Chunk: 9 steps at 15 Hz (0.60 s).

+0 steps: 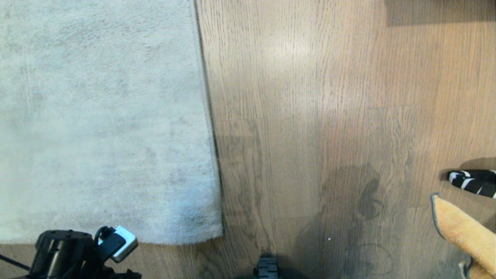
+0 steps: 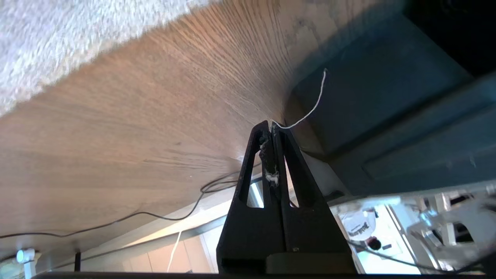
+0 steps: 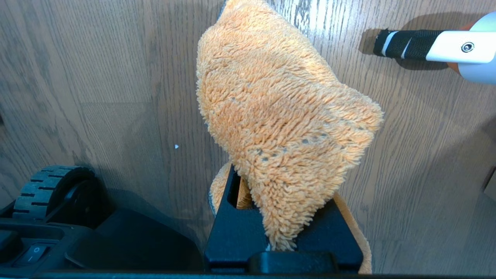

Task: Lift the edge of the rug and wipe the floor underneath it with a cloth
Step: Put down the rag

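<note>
The pale grey rug (image 1: 100, 116) lies flat on the left, and its right edge (image 1: 209, 116) runs down the brown wood-grain floor (image 1: 302, 135). My left arm's wrist (image 1: 77, 252) sits at the rug's near edge. The left gripper (image 2: 271, 128) is shut above bare floor (image 2: 135, 128) just off the rug (image 2: 58, 42). It holds nothing but a thin white thread (image 2: 310, 108) and bits of fluff. My right gripper (image 3: 279, 209) is shut on the orange fuzzy cloth (image 3: 279, 112), which drapes over its fingers. In the head view the cloth (image 1: 465, 232) hangs at the lower right.
A black-and-white banded handle (image 1: 472, 182) (image 3: 410, 44) lies on the floor just beyond the cloth. My base's wheel (image 1: 267, 267) (image 3: 50, 190) shows at the near edge. A thin dark cable (image 2: 116, 221) runs over the floor near the left gripper.
</note>
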Motion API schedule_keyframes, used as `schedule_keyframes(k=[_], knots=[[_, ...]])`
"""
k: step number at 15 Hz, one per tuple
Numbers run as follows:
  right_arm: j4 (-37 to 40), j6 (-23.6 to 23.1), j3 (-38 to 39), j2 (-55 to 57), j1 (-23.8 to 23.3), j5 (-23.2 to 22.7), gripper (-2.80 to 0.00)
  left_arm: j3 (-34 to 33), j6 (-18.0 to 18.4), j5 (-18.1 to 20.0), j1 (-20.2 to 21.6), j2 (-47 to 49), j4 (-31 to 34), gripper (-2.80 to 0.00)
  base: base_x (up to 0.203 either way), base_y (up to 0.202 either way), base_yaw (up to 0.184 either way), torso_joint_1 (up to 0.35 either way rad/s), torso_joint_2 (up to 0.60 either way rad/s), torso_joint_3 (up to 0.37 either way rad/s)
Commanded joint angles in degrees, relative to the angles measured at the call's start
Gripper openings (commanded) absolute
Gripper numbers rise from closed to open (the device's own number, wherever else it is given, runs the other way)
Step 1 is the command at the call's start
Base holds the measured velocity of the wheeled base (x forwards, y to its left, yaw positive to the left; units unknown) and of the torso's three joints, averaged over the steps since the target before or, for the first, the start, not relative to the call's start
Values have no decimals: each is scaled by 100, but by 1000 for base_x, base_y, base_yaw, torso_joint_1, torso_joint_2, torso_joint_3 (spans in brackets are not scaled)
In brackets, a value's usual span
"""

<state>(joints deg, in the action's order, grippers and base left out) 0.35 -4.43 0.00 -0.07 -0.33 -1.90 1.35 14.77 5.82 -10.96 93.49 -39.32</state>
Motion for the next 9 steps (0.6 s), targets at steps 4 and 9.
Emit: schedule_keyframes(k=[4,9], knots=[[0,-6,0,7,-2,-3,-280,621,16,-37,63,1451,-794,-280,0,0,0,0,0,0],[0,-6,0,7,-2,-3,-280,1169,0,15,-91,2071,-1399,-280,0,0,0,0,0,0]])
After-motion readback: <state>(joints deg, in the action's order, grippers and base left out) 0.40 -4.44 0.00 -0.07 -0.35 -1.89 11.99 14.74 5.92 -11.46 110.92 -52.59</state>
